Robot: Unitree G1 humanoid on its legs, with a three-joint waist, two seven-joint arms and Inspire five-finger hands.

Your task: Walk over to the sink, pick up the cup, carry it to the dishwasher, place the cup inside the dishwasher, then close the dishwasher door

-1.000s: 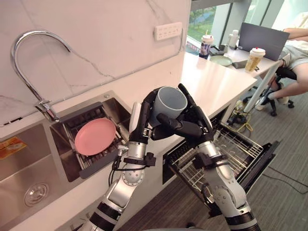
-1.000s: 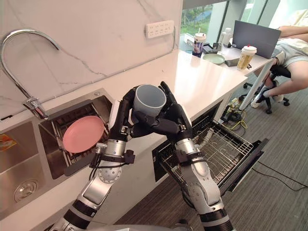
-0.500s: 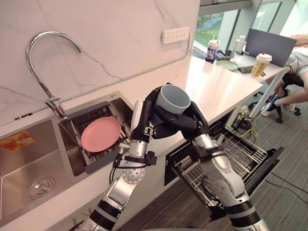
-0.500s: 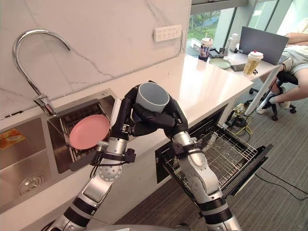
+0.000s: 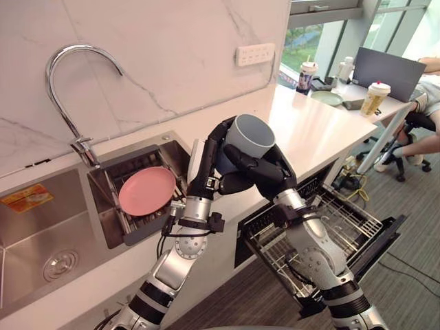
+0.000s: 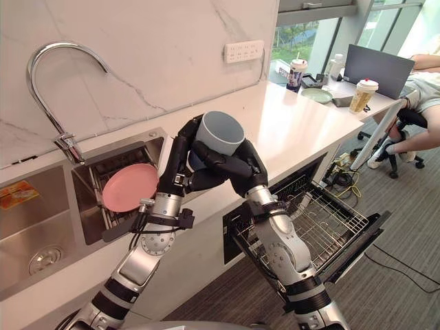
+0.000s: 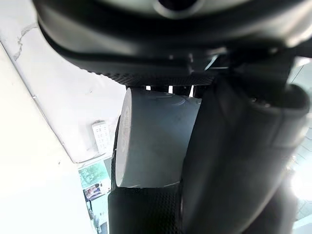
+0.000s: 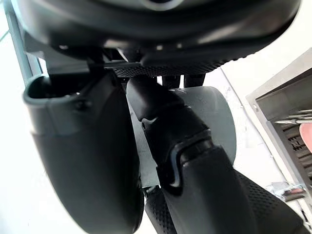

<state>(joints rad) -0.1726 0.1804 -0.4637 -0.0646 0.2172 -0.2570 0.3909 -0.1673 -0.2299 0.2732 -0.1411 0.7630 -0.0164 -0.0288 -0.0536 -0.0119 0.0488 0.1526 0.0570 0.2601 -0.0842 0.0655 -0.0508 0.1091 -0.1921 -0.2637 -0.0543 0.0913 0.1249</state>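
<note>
A grey-blue cup [image 5: 251, 134] is held up in the air over the counter's front edge, mouth facing up and tilted away. My left hand [image 5: 210, 158] is curled round its near left side, and in the left wrist view the cup [image 7: 156, 141] sits between its fingers and thumb [image 7: 234, 161]. My right hand [image 5: 265, 175] wraps the cup's front and right side from below; the right wrist view has the cup [image 8: 214, 122] behind its thumb [image 8: 83, 161]. The dishwasher [image 5: 381, 237] stands open below right, its wire rack [image 5: 330, 227] pulled out.
At the left are a steel sink [image 5: 41, 234] with a curved faucet [image 5: 69, 82] and a pink plate [image 5: 146, 191] in a dark drainer. The white counter [image 5: 309, 124] runs back right. A seated person [image 5: 423, 103], a laptop and drink cups are at the far right.
The whole picture has shifted with the camera. My right hand's fingers, spread a second ago, have closed round the cup, which stays between both hands.
</note>
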